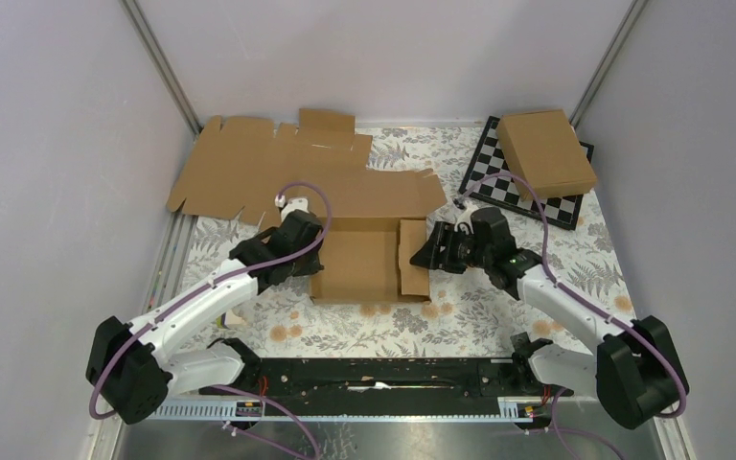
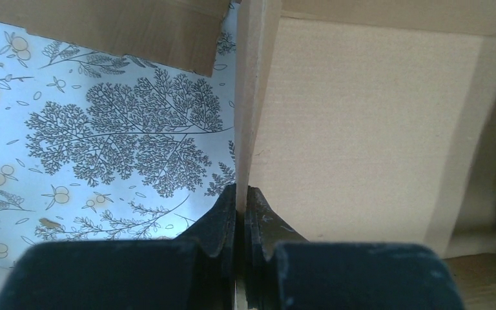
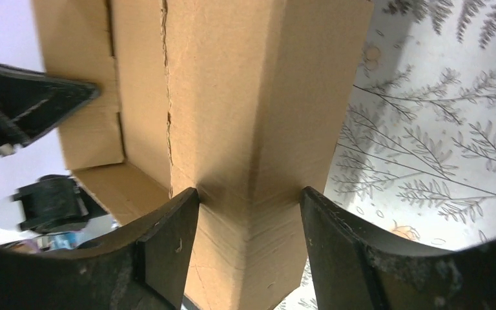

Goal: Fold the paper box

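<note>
Top external view puts the paper box (image 1: 359,264) at the middle of the desk (image 1: 441,316), open side up, directly between your two arms, and its longer axis looks to run across the desk from one arm to the other. That is the relation the coming move turns on: each short end wall faces one arm, so each arm is nearest to its own end. The left fingers (image 1: 311,256) come in from the box's left and are pinched fully together on the top edge of the upright left wall; in the left wrist view the thin cardboard edge runs straight up from between them, with the box floor to their right. The right fingers (image 1: 424,257) come in from the box's right, slanting down and pointing across toward the left arm. In the right wrist view they straddle the folded right wall, standing well apart, with both inner faces against the cardboard, one on each side of the fold. How firmly they press, you cannot tell. In the top view the right-hand panel leans inward over the floor, so it likely needs pushing leftward and down, while the left arm braces the opposite wall. Both forearms stretch forward and angle in toward the box.
</note>
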Controlling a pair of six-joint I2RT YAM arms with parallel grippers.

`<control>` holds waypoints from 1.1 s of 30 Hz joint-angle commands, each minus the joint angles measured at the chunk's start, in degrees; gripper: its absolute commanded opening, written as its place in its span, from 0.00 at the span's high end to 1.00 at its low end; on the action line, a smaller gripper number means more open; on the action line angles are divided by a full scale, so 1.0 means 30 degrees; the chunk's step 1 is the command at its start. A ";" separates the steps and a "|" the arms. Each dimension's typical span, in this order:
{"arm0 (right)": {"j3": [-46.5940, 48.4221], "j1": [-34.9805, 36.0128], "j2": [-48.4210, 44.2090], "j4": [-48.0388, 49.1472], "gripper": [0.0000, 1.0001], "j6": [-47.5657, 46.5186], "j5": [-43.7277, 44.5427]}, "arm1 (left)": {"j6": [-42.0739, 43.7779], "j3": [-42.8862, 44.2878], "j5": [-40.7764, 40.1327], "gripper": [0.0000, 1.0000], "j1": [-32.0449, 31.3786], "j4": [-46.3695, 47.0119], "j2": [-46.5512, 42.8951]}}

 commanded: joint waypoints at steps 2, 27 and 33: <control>0.1674 0.1317 0.1119 -0.3212 0.32 -0.1811 0.3992 | -0.1380 -0.0161 -0.1110 1.00 -0.0764 0.2400 0.0367; 0.3453 0.2665 0.3343 -0.6808 0.34 -0.3154 0.9641 | -0.1969 -0.1962 -0.0707 1.00 -0.0979 0.4793 0.1196; 0.3972 0.2816 0.4157 -0.7469 0.32 -0.3192 1.0090 | -0.3300 -0.2838 -0.1111 1.00 -0.1663 0.5806 0.1115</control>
